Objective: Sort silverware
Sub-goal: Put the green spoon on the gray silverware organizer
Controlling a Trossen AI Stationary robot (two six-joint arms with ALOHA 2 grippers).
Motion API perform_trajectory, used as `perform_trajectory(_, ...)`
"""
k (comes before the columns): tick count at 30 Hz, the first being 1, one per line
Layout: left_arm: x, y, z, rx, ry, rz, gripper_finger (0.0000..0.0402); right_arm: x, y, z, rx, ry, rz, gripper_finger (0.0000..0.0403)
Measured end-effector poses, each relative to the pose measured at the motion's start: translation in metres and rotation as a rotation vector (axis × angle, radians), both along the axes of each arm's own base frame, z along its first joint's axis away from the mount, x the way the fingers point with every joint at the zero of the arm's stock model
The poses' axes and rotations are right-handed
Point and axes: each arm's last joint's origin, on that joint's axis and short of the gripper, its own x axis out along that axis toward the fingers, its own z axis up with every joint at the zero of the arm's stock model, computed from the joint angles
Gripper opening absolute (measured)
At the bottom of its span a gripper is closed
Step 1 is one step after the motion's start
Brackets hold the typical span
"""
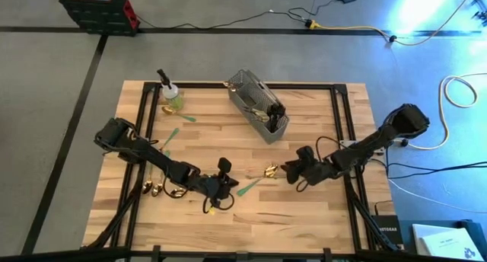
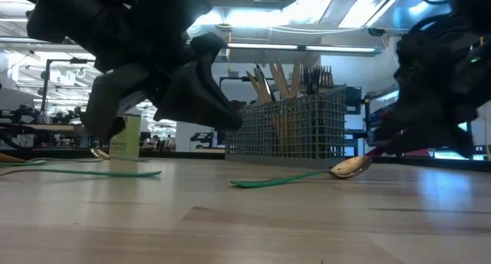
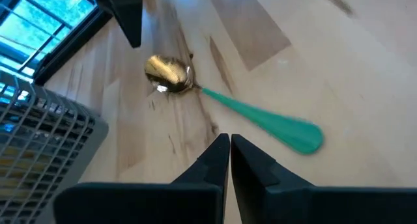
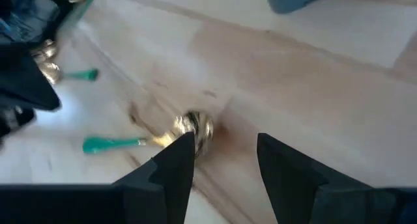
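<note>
Progress partial: caddy [image 1: 259, 106] holds some silverware; we see loose pieces near it, green-handled spoon [image 1: 259, 178] between closed left gripper [image 1: 226, 187] and empty, parted right gripper [image 1: 291, 173].

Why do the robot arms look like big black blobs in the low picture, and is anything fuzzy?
In the low view bright ceiling lights and windows behind turn both arms into dark silhouettes; the wire caddy stays readable. In the right wrist view the right gripper and gold spoon bowl look soft and blurred. In the left wrist view the green-handled spoon is sharp, its bowl glaring.
</note>
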Motion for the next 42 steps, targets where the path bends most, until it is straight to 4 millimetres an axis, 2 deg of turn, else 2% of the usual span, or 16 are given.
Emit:
perform_trajectory(10, 0.000, 0.000, -0.001, 0.012, 0.010, -0.002, 0.0000, 0.008, -0.018, -0.001, 0.034, 0.026, 0.002, 0.0152)
perform_trajectory(23, -0.001, 0.001, -0.001, 0.013, 0.010, 0.001, 0.0000, 0.022, -0.015, -0.021, 0.049, 0.033, 0.040, 0.0152)
perform_trajectory(33, -0.001, 0.001, -0.001, 0.012, 0.011, 0.003, 0.0000, 0.033, -0.014, -0.021, 0.052, -0.004, 0.104, 0.0152)
perform_trajectory(42, -0.001, 0.001, -0.001, 0.017, 0.016, 0.005, 0.0000, 0.033, -0.014, -0.022, 0.037, 0.027, 0.110, 0.0144)
